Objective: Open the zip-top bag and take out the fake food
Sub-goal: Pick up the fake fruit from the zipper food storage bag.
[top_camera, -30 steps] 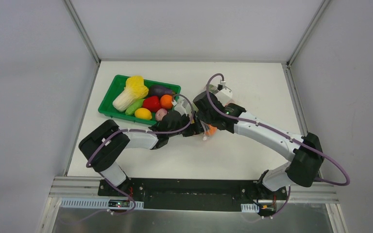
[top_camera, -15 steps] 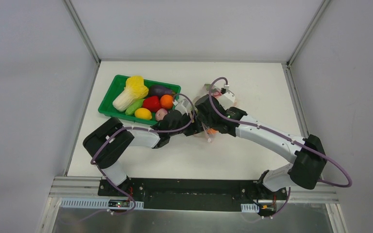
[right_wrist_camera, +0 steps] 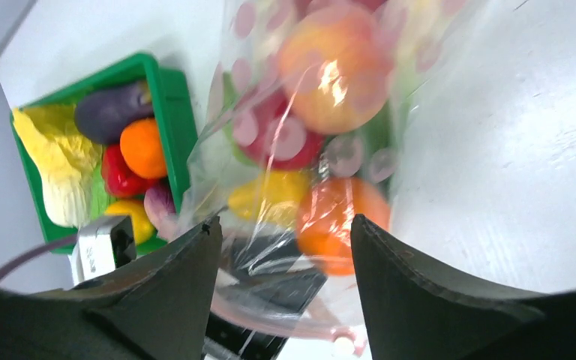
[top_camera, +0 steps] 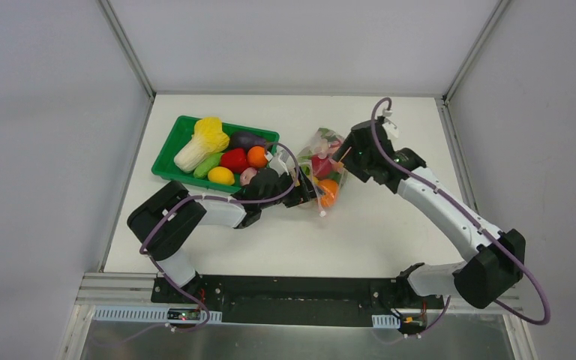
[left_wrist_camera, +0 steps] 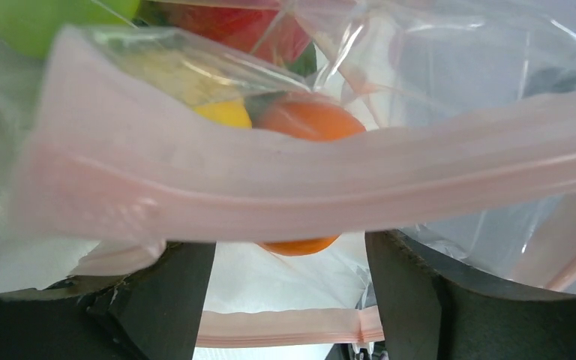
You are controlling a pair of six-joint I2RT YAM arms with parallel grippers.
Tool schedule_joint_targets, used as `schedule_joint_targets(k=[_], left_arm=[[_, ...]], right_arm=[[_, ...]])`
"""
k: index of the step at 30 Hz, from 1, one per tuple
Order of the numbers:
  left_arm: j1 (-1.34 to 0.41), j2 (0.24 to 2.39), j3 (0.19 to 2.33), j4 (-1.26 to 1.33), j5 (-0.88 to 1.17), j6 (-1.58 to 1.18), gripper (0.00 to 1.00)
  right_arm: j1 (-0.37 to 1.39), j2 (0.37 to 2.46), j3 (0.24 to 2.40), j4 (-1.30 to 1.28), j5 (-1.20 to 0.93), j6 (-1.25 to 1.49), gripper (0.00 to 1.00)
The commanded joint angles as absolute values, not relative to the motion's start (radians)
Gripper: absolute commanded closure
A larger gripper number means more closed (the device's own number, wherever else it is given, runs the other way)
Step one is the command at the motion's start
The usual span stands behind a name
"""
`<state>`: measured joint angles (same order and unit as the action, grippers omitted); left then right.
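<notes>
The flat white table (top_camera: pixel 390 217) stands between plain grey walls. Near its middle, just beside the green plastic tray (top_camera: pixel 166 154) by the far left corner, lies the zip-top bag (top_camera: pixel 322 161), clear, soft and crinkly with pink dots, and the shiny round fake food (top_camera: pixel 328 189) is inside it. The left claw (top_camera: pixel 302 193) is at the bag's near end, fingers apart, with the smooth pink zip strip (left_wrist_camera: pixel 345 180) lying across them, and the right claw (top_camera: pixel 343 154) is by the bag's right side, fingers apart too.
</notes>
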<state>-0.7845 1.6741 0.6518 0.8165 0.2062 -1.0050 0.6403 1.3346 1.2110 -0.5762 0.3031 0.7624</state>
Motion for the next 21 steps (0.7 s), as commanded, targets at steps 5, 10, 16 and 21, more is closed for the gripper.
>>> schedule_joint_targets(k=[5, 10, 16, 21], left_arm=[[-0.784, 1.606, 0.666, 0.822, 0.228, -0.971, 0.23], [-0.784, 1.605, 0.685, 0.789, 0.236, -0.957, 0.19], [-0.785, 1.644, 0.724, 0.743, 0.246, -0.955, 0.12], [-0.795, 1.662, 0.756, 0.703, 0.243, -0.951, 0.09]], right_arm=[[0.452, 1.332, 1.051, -0.425, 0.064, 0.672, 0.36], [0.453, 1.375, 0.977, -0.339, -0.006, 0.695, 0.45], [0.470, 1.381, 0.873, -0.254, -0.094, 0.754, 0.52], [0.520, 1.399, 0.842, -0.223, -0.100, 0.786, 0.55]])
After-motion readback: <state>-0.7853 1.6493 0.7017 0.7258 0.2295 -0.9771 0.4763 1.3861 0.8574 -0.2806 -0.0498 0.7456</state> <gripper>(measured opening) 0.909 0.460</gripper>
